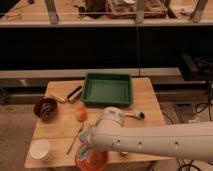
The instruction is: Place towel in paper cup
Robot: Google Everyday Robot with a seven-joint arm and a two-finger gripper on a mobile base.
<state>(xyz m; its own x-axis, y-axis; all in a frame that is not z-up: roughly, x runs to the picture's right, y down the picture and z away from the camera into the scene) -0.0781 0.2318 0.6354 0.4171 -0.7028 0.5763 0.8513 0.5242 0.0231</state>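
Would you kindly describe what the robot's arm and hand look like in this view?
The arm is a thick, off-white tube with a rounded joint and a few small dark dots along its side; no cables show. The hand, at the front edge of the table over an orange bowl, looks greyish and is mostly hidden.

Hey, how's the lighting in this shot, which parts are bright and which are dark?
Camera view: warm light falls on the wooden table and green tray, while the band behind them under the shelf is nearly black. Camera view: the pale arm is the brightest thing and hides part of the table's right edge; the gripper is at its lower-left end, above an orange bowl.
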